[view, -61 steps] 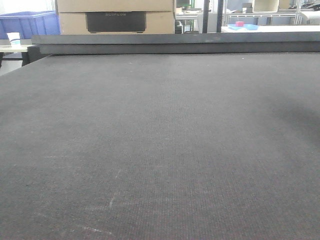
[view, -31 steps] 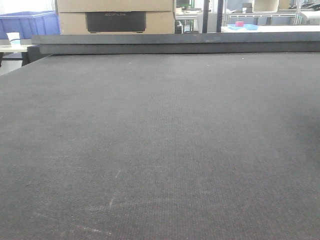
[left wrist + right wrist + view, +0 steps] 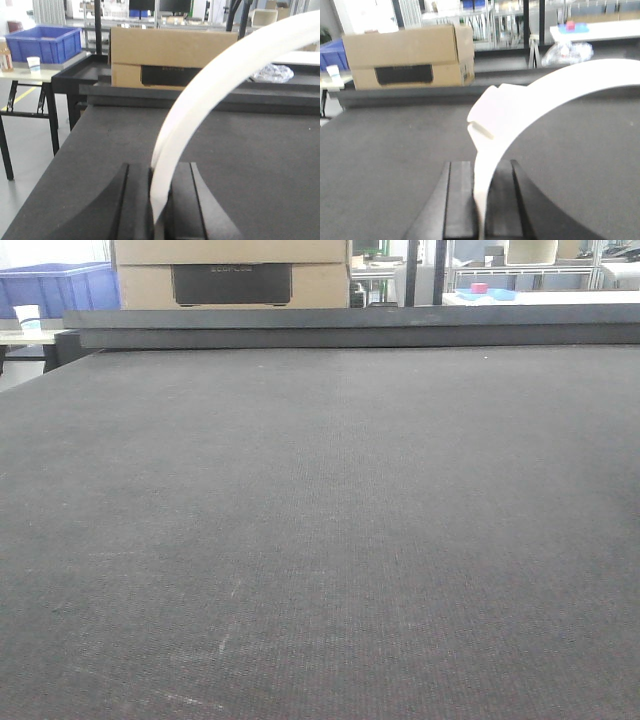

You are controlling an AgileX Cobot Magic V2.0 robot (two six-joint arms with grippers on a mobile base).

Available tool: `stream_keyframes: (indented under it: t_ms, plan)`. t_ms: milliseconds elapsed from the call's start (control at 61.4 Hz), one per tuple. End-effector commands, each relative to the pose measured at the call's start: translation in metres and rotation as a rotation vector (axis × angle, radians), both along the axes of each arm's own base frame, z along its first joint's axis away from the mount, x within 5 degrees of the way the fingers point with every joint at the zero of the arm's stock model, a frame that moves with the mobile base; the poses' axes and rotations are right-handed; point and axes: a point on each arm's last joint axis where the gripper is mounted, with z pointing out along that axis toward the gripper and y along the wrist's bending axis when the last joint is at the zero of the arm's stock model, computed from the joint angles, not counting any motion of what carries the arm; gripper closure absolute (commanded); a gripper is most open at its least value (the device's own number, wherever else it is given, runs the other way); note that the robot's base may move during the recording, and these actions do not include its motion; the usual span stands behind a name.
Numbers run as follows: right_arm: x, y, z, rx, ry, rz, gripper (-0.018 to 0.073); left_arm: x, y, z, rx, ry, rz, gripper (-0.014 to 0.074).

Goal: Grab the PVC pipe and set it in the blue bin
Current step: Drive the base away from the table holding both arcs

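Observation:
My left gripper is shut on the lower end of a white curved PVC pipe that arcs up and to the right above the black table. My right gripper is shut on a white curved PVC pipe with a stepped end piece, also arcing up to the right. I cannot tell whether both hold one piece. The blue bin stands on a side table beyond the table's far left corner; it also shows in the front view. No gripper or pipe shows in the front view.
A cardboard box stands behind the raised black ledge at the table's far edge. A white cup sits by the bin. A crumpled plastic bag lies at the far right.
A dark shadow on the right side of the table in the front view has faded away. Nothing else differs.

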Motion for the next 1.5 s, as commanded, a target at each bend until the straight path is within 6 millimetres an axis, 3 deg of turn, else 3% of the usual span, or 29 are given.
stream_keyframes:
  t_ms: [0,195,684,896,1482]
  plan:
    - [-0.003,-0.001,0.004,-0.014,-0.057,-0.005,0.0727,-0.003,0.000,0.004,-0.014,-0.049,0.000,0.0707]
    - [-0.010,-0.002,0.015,0.005,-0.167,-0.007,0.0727,-0.003,0.000,0.004,-0.014,-0.049,0.000,0.0707]
    - [-0.011,-0.003,0.015,0.000,-0.168,-0.008,0.0727,-0.004,-0.009,0.013,-0.033,-0.142,-0.076,0.0707]
    - [-0.010,-0.006,0.011,-0.203,-0.159,-0.045,0.0727,-0.006,-0.019,0.015,-0.010,-0.156,-0.169,0.0707]
    - [-0.010,-0.006,0.008,-0.210,-0.129,-0.046,0.0727,-0.006,-0.019,0.015,-0.010,-0.156,-0.167,0.0707]
